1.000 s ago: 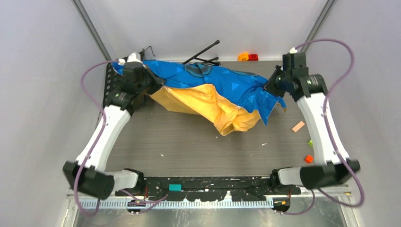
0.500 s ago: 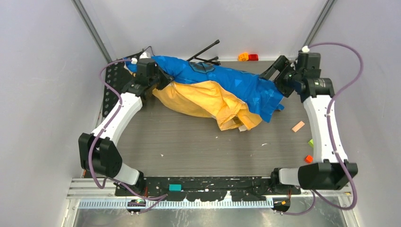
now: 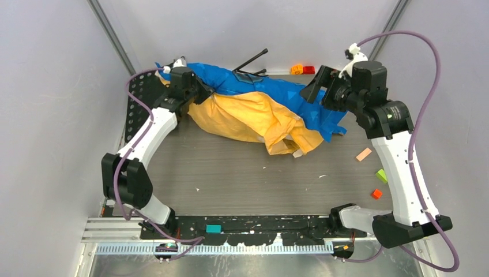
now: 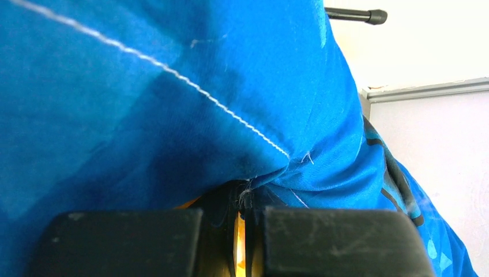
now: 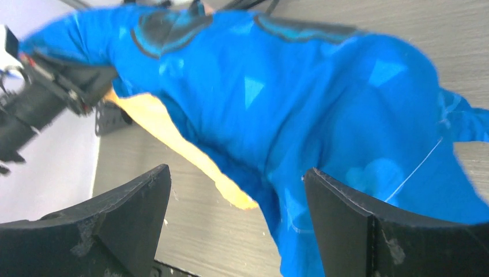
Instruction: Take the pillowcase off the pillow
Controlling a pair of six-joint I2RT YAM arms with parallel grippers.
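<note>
On the far half of the dark wood-grain table (image 3: pixel 230 179): the floppy bright blue pillowcase (image 3: pixel 259 95), orange-yellow on its reverse, lies in a crumpled heap between the arms.
Handling: judged light, limp and slippery; best taken at a hem or corner.
Left gripper (image 4: pixel 245 222): clenched on a pinch of blue fabric at the left end.
Right gripper (image 5: pixel 236 173): jaws wide apart, holding nothing, poised above the right end.
Hidden: the plump white pillow, presumably inside; the opening cannot be made out.
</note>
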